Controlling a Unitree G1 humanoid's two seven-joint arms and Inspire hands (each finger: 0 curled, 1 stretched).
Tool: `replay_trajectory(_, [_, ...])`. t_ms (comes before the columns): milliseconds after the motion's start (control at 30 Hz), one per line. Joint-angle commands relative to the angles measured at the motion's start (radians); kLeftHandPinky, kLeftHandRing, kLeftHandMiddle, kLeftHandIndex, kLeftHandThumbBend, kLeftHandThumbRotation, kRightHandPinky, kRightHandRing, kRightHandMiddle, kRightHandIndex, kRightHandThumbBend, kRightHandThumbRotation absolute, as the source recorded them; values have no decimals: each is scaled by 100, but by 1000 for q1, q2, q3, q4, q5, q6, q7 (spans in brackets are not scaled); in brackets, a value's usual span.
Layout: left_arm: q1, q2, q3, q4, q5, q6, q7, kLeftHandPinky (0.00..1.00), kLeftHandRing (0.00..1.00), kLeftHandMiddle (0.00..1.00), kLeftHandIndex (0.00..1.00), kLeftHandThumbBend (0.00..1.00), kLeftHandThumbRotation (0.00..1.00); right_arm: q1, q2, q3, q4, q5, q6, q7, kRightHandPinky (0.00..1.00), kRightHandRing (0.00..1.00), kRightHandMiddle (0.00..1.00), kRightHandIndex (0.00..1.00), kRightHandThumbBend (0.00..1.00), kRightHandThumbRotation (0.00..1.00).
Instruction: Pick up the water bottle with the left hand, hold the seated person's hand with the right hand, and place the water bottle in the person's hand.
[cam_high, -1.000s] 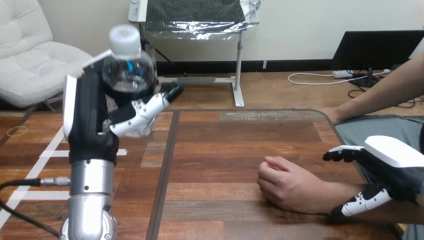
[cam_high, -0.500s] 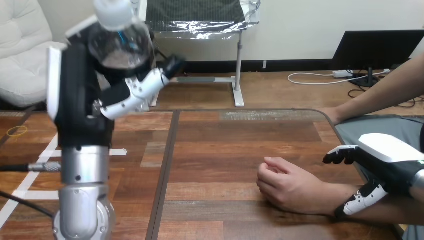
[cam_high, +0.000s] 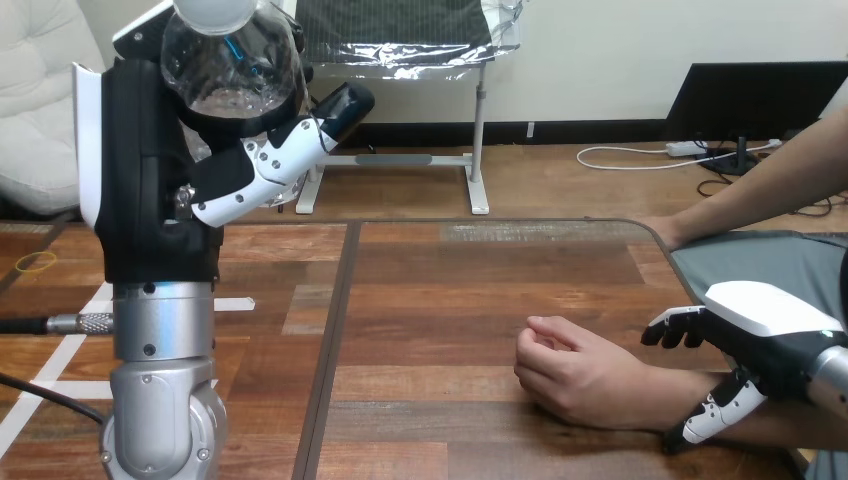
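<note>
A clear water bottle (cam_high: 232, 62) with a white cap is raised high at the upper left, gripped by my left hand (cam_high: 160, 185), whose thumb (cam_high: 275, 165) curls across its front. The person's hand (cam_high: 578, 372) rests on the table at the right of centre, loosely closed, its forearm running to the right edge. My right hand (cam_high: 765, 340) sits over the person's wrist at the lower right. Its fingers (cam_high: 675, 326) reach past the far side of the wrist and its thumb (cam_high: 715, 410) lies on the near side, straddling it without closing on it.
The wooden table (cam_high: 430, 300) stretches between my two arms, with a dark seam running down its middle. The person's other arm (cam_high: 760, 190) rests at the table's far right corner. White tape strips (cam_high: 90, 310) mark the left part of the tabletop.
My left hand has lifted the bottle higher and drawn it closer to the camera. My right hand has slid slightly lower along the person's wrist. The person's hand has stayed still.
</note>
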Motion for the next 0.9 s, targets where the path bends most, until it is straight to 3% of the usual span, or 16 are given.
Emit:
replay_trajectory(0, [-54,-1,10,-24,-22,-12,-1,22,30,37,38,61,0,-60,-1,33,32,-16,43,4,67,77,78,79,100,26])
replay_trajectory(200, [-57,0,11,-24,-16,-15,2,22,29,37,38,61,0,-70,6,60,56,-15,55,8,61,76,77,78,100,26])
replay_trajectory(300, [-58,2,11,-22,-17,-18,0,22,30,37,38,60,0,-74,7,71,79,-7,32,-2,59,75,76,77,100,27])
replay_trajectory(433, [-62,3,12,-17,-13,-25,2,22,30,37,38,59,0,-81,18,85,96,11,43,33,58,75,76,77,100,28])
replay_trajectory(600, [-65,0,15,-13,-26,-27,2,22,30,37,38,58,0,-75,25,96,100,11,50,33,55,72,75,76,100,30])
replay_trajectory(867, [-68,8,22,-6,-20,-36,2,22,29,37,37,58,0,-61,44,112,80,13,100,48,53,71,75,75,100,29])
